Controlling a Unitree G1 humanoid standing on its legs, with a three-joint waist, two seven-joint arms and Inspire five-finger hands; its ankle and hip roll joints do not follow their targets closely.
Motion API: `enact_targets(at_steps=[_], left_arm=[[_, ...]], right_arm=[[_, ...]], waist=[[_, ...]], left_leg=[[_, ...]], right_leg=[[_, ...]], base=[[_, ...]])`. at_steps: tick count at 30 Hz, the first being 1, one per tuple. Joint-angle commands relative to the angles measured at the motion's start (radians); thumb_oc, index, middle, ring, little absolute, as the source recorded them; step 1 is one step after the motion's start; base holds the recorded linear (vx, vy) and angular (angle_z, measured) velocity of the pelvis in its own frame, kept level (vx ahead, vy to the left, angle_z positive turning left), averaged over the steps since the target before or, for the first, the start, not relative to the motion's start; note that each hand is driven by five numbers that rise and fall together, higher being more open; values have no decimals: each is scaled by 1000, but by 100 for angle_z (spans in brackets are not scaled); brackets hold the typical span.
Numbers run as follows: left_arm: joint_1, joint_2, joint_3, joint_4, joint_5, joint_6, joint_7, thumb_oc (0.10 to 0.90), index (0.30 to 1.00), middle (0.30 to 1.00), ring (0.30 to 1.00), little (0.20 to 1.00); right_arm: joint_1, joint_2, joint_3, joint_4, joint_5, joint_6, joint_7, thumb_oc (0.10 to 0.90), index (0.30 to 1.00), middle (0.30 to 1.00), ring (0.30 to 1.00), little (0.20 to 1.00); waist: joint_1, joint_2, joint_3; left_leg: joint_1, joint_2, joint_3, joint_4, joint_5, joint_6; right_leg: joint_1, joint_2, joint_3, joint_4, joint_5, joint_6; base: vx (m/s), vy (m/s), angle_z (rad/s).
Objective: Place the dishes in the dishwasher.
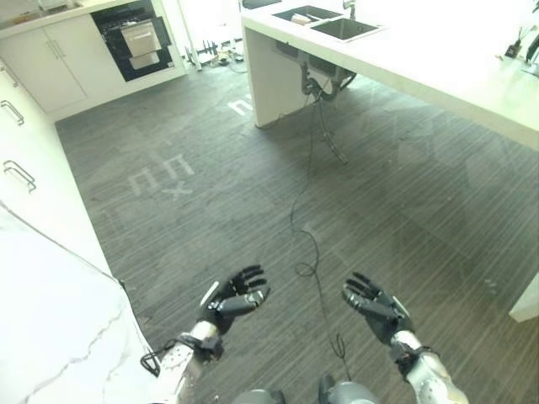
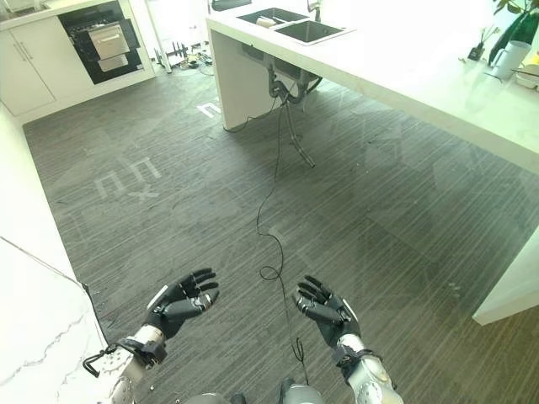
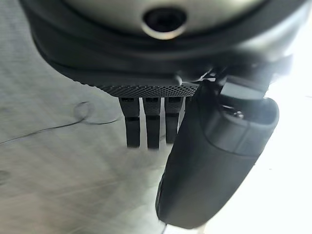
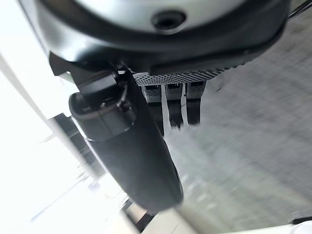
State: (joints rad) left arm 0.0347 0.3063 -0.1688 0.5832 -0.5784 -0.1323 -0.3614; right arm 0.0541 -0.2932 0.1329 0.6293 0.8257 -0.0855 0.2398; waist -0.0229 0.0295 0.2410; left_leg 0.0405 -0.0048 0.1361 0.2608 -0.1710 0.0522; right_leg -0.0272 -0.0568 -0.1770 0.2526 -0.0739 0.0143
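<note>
Left eye view: left hand [image 1: 229, 303] and right hand [image 1: 376, 306] over floor [image 1: 253, 185], fingers released, empty. Dishwasher [image 1: 135, 38], closed, far off; no dish loaded yet.

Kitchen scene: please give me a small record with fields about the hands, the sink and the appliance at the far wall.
left hand: open, empty, held over the floor
right hand: open, empty, held over the floor
sink: set in the white counter, far right
closed appliance: in the far cabinets, door up, no racks visible
dishes in hands: none
floor: dark striped
</note>
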Motion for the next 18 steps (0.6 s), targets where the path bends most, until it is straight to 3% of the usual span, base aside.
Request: enact_targets(at_steps=[1, 5, 11, 16, 18], left_arm=[[-11, 15, -38, 40, 68, 7, -39, 800, 900, 900, 900, 900], [45, -47, -46, 192, 58, -37, -52, 800, 900, 900, 900, 900], [57, -74, 0, 241, -60, -31, -69, 800, 900, 900, 900, 900], [33, -90, 11, 284, -71, -25, -93, 800, 900, 900, 900, 900], [32, -93, -1, 290, -44, -20, -84, 800, 900, 900, 900, 900]], right_arm=[[-12, -12, -9, 16, 10, -44, -8, 800, 900, 900, 900, 900], [-7, -7, -4, 151, -22, -56, 16, 800, 900, 900, 900, 900], [-2, -12, -22, 207, -43, -80, 40, 800, 900, 900, 900, 900], [-14, -30, 15, 261, -212, -143, 57, 800, 900, 900, 900, 900], [-22, -42, 25, 275, -248, -188, 7, 800, 900, 900, 900, 900]], waist=[[1, -8, -56], [0, -9, -41], [3, -13, -31], [7, -12, -31], [6, -8, -39]], left_leg=[[-53, 11, -10, 39, -49, -28], [-59, 21, -1, 39, -55, -31], [-76, 29, -2, 39, -53, -35], [-80, 35, -2, 39, -51, -45], [-77, 38, -2, 39, -53, -50]], right_leg=[[18, -36, -19, 47, -110, 54], [11, -30, -15, 47, -118, 53], [-7, -28, -18, 47, -120, 51], [-8, -29, -30, 47, -126, 47], [-6, -32, -37, 47, -131, 50]], base=[[17, -31, 0], [18, -39, -1], [-38, -43, -1], [-32, -54, 1], [0, 0, 0]])
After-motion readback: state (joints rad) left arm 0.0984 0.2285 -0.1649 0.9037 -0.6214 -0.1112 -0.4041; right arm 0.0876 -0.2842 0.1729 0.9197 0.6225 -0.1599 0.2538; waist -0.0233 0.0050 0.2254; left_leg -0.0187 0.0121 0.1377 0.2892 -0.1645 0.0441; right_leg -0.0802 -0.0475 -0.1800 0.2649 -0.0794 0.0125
